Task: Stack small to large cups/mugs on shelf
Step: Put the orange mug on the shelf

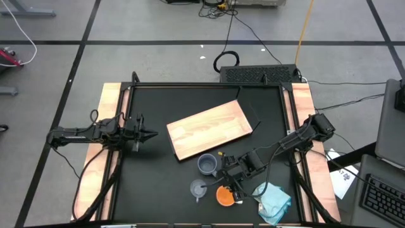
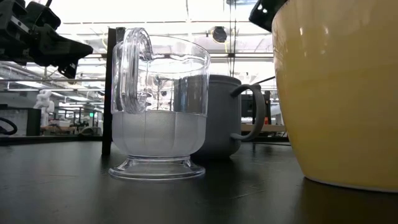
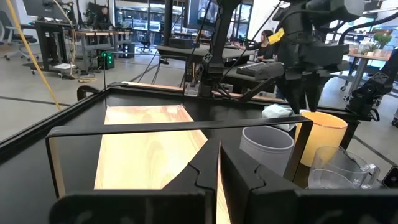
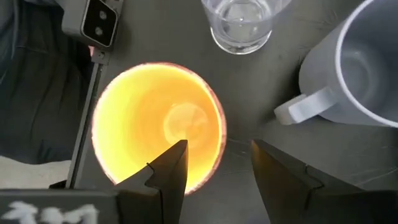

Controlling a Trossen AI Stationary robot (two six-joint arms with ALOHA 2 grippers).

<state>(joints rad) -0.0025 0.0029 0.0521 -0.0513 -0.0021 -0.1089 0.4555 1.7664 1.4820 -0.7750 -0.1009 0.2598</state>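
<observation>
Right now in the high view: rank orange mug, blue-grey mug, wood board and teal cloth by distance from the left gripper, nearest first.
From the left gripper, at the table's left side:
1. Wood board, centre of the table, its near corner closest.
2. Blue-grey mug, just in front of the board.
3. Orange mug, front right, under the right gripper.
4. Teal cloth, front right corner, farthest.

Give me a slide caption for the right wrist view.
Right claw open over the orange mug rim, glass cup beyond.
</observation>
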